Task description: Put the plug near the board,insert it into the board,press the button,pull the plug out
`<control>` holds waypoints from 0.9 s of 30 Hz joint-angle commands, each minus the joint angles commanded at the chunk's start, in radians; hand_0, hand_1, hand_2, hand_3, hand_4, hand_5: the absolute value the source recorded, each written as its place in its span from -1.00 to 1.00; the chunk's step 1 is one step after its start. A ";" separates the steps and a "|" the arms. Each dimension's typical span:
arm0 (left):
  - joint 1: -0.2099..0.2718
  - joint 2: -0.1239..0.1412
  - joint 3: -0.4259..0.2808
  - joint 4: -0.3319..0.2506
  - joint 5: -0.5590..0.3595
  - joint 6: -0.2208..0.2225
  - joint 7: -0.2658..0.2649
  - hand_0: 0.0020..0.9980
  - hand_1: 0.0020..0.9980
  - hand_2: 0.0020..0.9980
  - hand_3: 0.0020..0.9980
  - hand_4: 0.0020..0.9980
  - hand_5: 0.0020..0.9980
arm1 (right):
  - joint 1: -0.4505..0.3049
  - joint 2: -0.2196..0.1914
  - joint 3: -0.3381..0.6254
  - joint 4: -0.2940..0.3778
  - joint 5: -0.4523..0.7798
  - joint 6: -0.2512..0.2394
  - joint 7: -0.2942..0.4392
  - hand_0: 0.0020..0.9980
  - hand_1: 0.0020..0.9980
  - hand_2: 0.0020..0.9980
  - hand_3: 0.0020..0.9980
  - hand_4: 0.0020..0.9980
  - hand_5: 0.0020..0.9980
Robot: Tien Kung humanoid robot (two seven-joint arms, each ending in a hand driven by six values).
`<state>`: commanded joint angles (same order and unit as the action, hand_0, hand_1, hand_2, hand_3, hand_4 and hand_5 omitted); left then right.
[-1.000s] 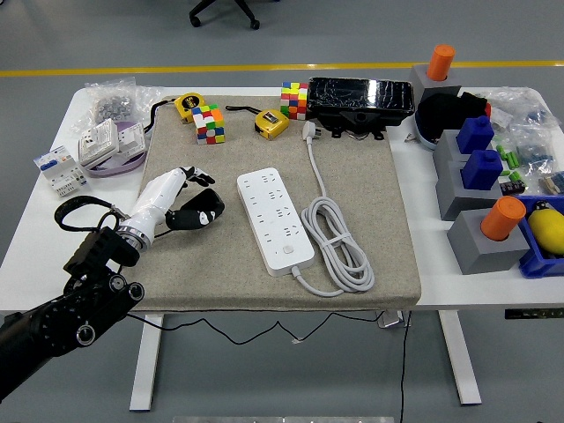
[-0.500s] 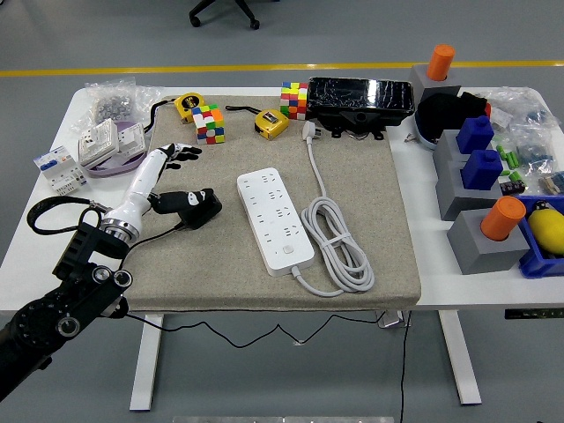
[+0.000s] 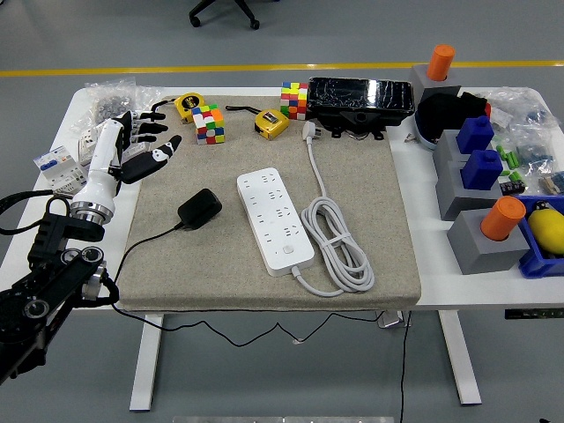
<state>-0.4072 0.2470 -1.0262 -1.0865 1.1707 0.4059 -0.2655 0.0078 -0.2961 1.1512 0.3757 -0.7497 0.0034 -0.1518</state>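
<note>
The black plug [image 3: 199, 209] lies on the grey mat [image 3: 352, 159], a short way left of the white power strip [image 3: 274, 220], with its thin black cable trailing off the mat's front edge. The strip's round button [image 3: 288, 249] is near its front end. My left hand [image 3: 141, 145] is open with fingers spread, up and to the left of the plug over the mat's left edge, touching nothing. The right arm is out of view.
The strip's white cord [image 3: 337, 242] lies coiled at its right. Rubik's cubes [image 3: 209, 122], yellow tape measures [image 3: 271, 122] and a black device [image 3: 359, 99] sit at the back. White sockets [image 3: 99, 145] lie far left. Grey blocks [image 3: 483, 238] and bins stand right.
My left hand let go of the plug, which now lies on the mat. The hand opened and drew back up and to the left.
</note>
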 joint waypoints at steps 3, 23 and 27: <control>0.002 0.004 -0.005 -0.002 0.001 -0.005 0.005 0.02 0.12 0.06 0.16 0.54 -0.64 | -0.001 0.000 0.004 -0.001 -0.003 0.000 0.000 0.15 0.27 0.24 0.10 0.78 -0.16; 0.000 0.016 0.002 -0.003 0.011 -0.018 0.025 0.01 0.07 0.06 0.16 0.52 -0.65 | -0.004 0.004 0.010 0.007 -0.012 0.000 0.000 0.15 0.27 0.24 0.10 0.78 -0.16; 0.002 0.017 0.002 -0.003 0.013 -0.022 0.027 0.01 0.06 0.05 0.16 0.52 -0.65 | -0.008 0.005 0.009 0.007 -0.013 0.001 -0.001 0.15 0.27 0.24 0.10 0.78 -0.16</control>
<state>-0.4052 0.2644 -1.0239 -1.0900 1.1839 0.3842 -0.2380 0.0001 -0.2915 1.1604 0.3832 -0.7631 0.0041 -0.1528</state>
